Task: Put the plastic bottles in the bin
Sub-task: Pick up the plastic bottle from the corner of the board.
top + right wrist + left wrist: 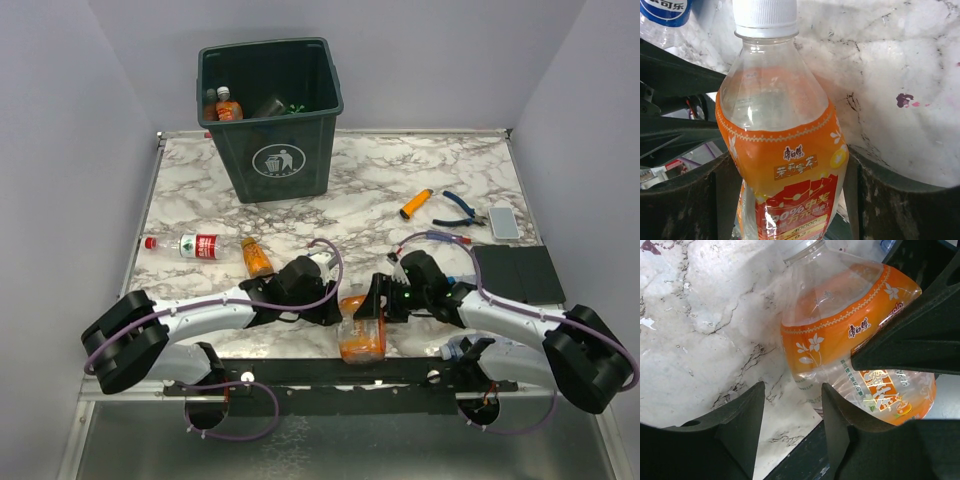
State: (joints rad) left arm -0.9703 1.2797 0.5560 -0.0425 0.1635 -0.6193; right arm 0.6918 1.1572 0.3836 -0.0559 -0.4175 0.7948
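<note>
Reaching inward from both sides, the two arms meet over one orange-labelled bottle [362,338] at the near edge of the marble worktop [380,180], well apart from the dark green bin [275,160] at the far end. The right pincer [790,155] straddles the bottle's label, one finger close against each flank and the white cap pointing away. Whether it presses yet cannot be told. That straddle looks like the setup for a grasp across the bottle's middle. The left pincer [792,390] is narrowed but parted. Bare worktop shows between its fingers, and the bottle sits just beyond their tips. It seems placed to steady the bottle from the other side rather than to lift it. Inside the bin, a few bottles [226,106] already rest. Two more lie on the worktop's left side: a clear red-labelled bottle [198,245] and, just beside it, an orange-tinted bottle [257,260]. An orange cylinder [415,205] and blue-handled pliers [458,210] lie to the right, apart from the job.
</note>
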